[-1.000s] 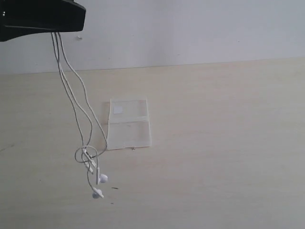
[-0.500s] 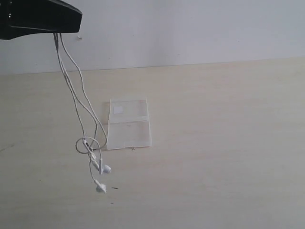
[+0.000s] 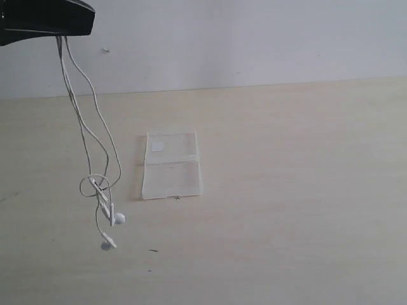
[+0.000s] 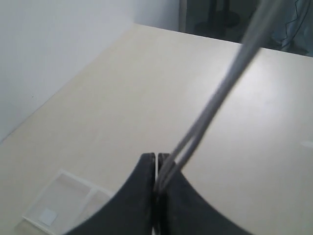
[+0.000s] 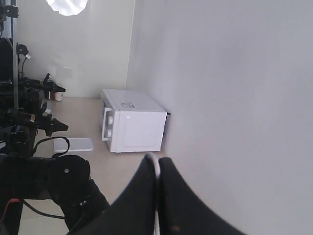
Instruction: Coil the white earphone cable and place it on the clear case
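The white earphone cable (image 3: pixel 89 133) hangs in several strands from my left gripper (image 3: pixel 70 28), high at the exterior view's top left. Its tangled loop and two earbuds (image 3: pixel 117 219) dangle just above the table, left of the clear case (image 3: pixel 172 164). The case lies open and flat, with a white sticker on its far half. In the left wrist view the gripper (image 4: pixel 156 164) is shut on the cable (image 4: pixel 215 98), and the case (image 4: pixel 54 205) lies below. My right gripper (image 5: pixel 157 164) is outside the exterior view. It is shut, and a thin white loop of cable (image 5: pixel 155 160) shows at its tips.
The pale wooden table (image 3: pixel 292 190) runs back to a white wall (image 3: pixel 254 38). The right wrist view faces toward a white microwave (image 5: pixel 132 127) on a table top and black equipment (image 5: pixel 29 171).
My left gripper has moved left with the cable. The hanging loop and earbuds have swung left and risen a little, further from the case.
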